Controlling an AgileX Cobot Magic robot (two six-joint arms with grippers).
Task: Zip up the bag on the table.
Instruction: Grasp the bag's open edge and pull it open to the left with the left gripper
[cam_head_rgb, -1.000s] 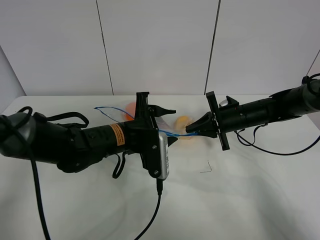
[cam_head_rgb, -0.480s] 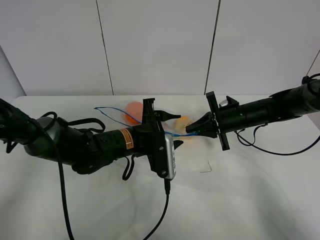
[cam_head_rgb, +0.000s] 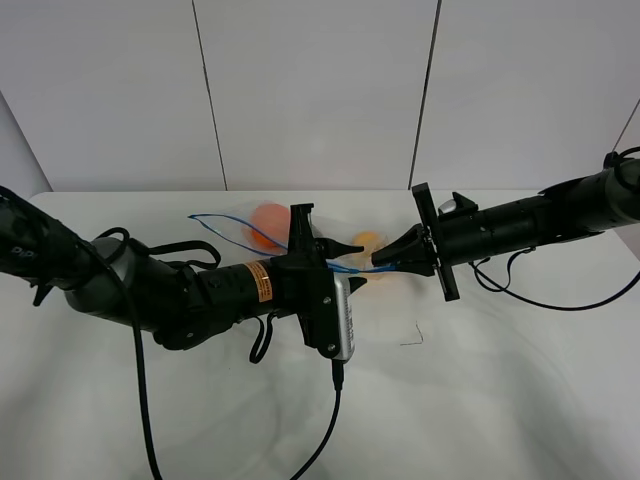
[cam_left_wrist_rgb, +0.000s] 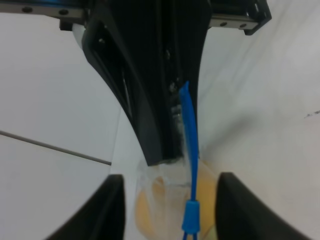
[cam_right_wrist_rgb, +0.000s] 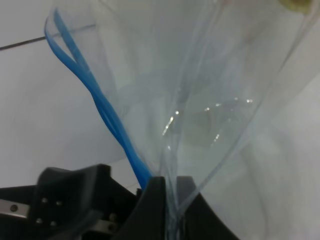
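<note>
Now, we're keeping the bag (cam_head_rgb: 250, 228) stretched over the table (cam_head_rgb: 480, 380), its blue strip (cam_left_wrist_rgb: 190, 145) running between the arms. The right gripper (cam_right_wrist_rgb: 170, 187) is pinching the strip's end shut, and the left gripper (cam_head_rgb: 348, 264) is straddling it with jaws apart. If we're closing off-line, the tracks may be slipping past unsealed, and tugging hard risks yanking the corner free.

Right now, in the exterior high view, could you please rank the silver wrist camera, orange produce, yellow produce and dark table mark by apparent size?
1. Silver wrist camera, though it sits nearer the lens.
2. Orange produce and yellow produce in the bag: alike, both partly hidden.
3. Dark table mark.
</note>
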